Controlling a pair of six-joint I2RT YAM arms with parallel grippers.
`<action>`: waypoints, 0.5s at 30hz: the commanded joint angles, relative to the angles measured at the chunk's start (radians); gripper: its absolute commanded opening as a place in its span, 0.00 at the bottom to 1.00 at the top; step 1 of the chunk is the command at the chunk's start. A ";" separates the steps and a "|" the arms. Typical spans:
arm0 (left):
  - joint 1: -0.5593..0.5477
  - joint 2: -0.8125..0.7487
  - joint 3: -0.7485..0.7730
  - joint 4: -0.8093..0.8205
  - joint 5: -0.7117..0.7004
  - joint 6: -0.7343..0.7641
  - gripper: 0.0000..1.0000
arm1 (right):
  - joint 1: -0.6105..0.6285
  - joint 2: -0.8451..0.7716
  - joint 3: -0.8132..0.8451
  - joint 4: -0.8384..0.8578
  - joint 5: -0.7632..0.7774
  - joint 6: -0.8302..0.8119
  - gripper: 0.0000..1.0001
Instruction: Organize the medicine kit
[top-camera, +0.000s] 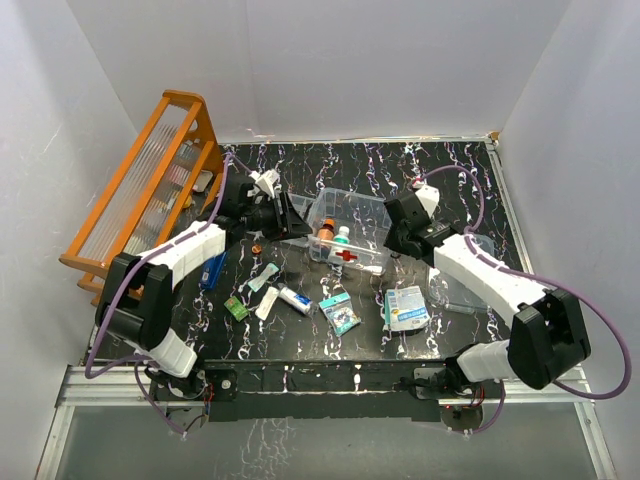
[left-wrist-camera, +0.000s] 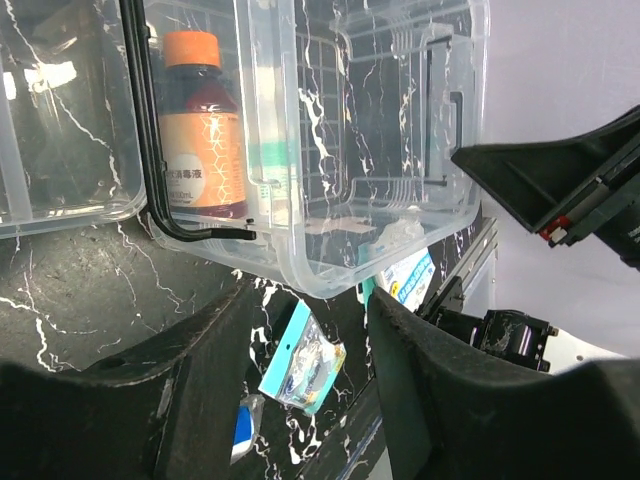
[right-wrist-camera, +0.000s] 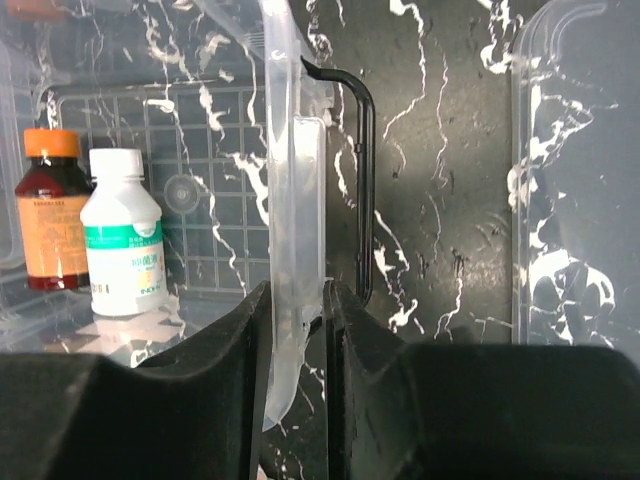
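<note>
Nearest the arm bases, flat packets (top-camera: 340, 312) and a small tube (top-camera: 294, 298) lie loose on the black marbled table (top-camera: 300, 345), probably waiting to be packed. Behind them, at mid-table between both arms, stands the medicine kit (top-camera: 365, 262), a clear box of hard plastic. The right gripper (right-wrist-camera: 297, 300) is clenched on its thin end wall beside the black handle (right-wrist-camera: 365, 180), likely to steady it. The left gripper (left-wrist-camera: 310, 320) is released, its jaws apart just short of the opposite corner. Inside, a brown bottle (right-wrist-camera: 45, 215) and a white bottle (right-wrist-camera: 122, 235) lie on their sides. Farthest left is the orange wooden rack (top-camera: 150, 180).
</note>
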 joint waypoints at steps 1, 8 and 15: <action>-0.009 0.013 0.047 0.022 0.042 -0.016 0.46 | -0.036 0.040 0.053 0.077 0.050 -0.079 0.19; -0.014 0.041 0.061 0.027 0.043 -0.016 0.42 | -0.062 0.102 0.115 0.116 0.069 -0.168 0.16; -0.015 0.010 0.081 -0.044 -0.016 0.035 0.51 | -0.070 0.072 0.166 0.080 0.042 -0.191 0.34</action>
